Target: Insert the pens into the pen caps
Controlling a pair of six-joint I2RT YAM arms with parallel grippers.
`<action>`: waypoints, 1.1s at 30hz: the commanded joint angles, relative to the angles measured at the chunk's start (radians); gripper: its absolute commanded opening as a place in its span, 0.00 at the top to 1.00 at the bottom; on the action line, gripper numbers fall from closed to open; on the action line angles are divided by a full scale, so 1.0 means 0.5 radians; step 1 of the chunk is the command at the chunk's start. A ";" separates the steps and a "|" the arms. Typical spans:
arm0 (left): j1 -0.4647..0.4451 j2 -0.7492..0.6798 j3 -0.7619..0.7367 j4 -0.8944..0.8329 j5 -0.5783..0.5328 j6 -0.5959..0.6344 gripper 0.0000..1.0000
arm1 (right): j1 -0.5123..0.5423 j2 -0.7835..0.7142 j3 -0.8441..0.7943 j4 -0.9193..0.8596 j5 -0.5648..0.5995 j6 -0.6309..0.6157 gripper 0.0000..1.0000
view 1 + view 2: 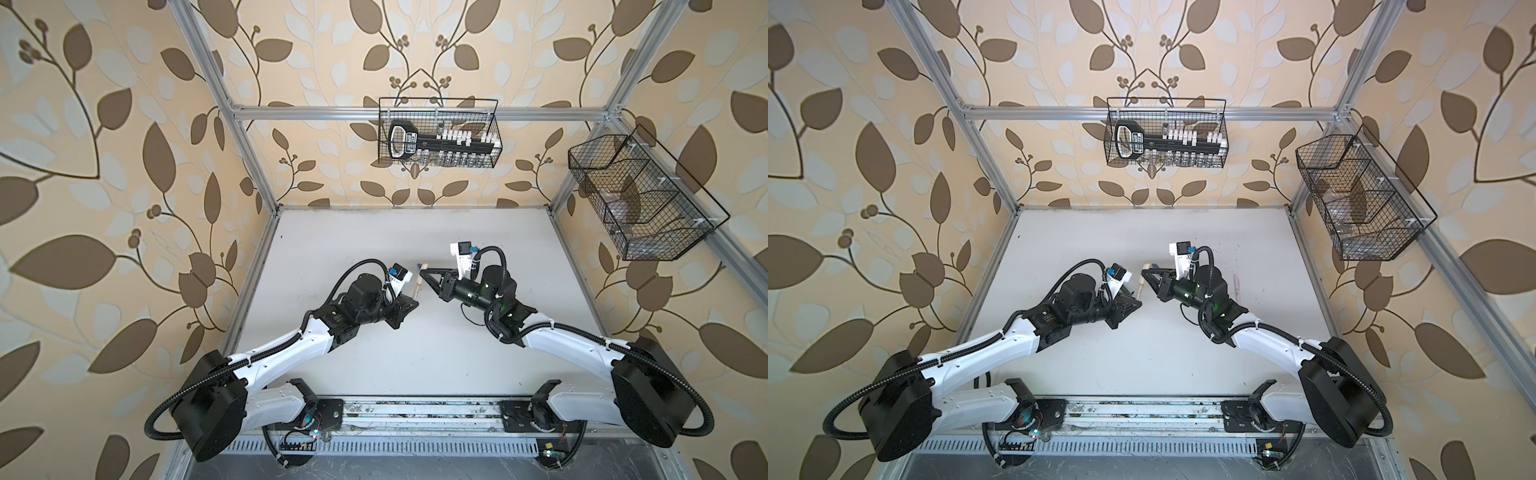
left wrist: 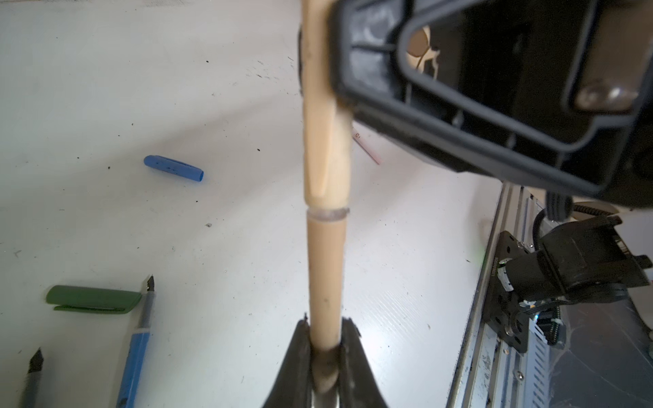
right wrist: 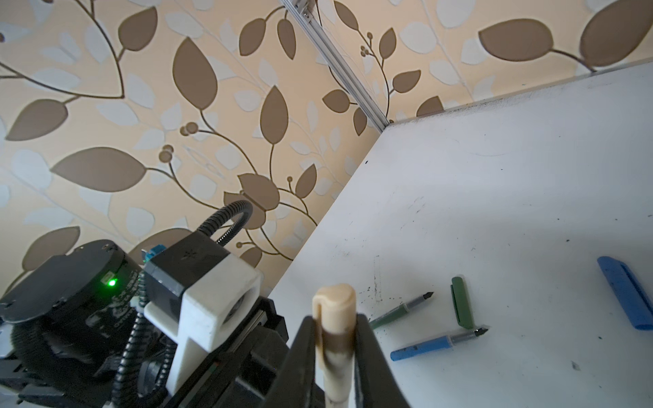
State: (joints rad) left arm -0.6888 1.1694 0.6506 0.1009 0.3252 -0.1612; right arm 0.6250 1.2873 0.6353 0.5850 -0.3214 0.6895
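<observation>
The left gripper pinched the tan pen above the table, its tan cap, toward twelve o'clock, squeezed by the right gripper from three o'clock; capping seemed nearly done, needing a final straight push.

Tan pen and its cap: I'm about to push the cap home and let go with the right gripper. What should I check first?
1. Left gripper shut on the tan plastic pen barrel: ok.
2. Right gripper shut on the tan rounded plastic cap: ok.
3. Cap and barrel in one line, left wrist view: ok.
4. Cap fully seated: cannot tell; a thin pale ring shows between cap rim and barrel.
5. Slim blue pen, slim green pen, blue cap and green cap lie on the white table, apart from the held pen: ok.
</observation>
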 commanded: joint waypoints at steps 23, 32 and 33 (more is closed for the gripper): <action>-0.002 -0.023 0.033 0.147 -0.003 0.009 0.88 | -0.082 -0.572 0.249 -1.058 0.183 -0.223 0.37; 0.000 -0.001 0.043 0.136 0.004 0.012 0.88 | -0.085 -0.252 0.467 -1.008 0.030 -0.259 0.38; 0.000 -0.004 0.043 0.136 0.000 0.014 0.88 | -0.085 -0.215 0.487 -1.000 0.016 -0.250 0.39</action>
State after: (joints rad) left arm -0.6880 1.1702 0.6506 0.1314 0.3061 -0.1604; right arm 0.5858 1.1477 0.8402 0.0929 -0.2794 0.5785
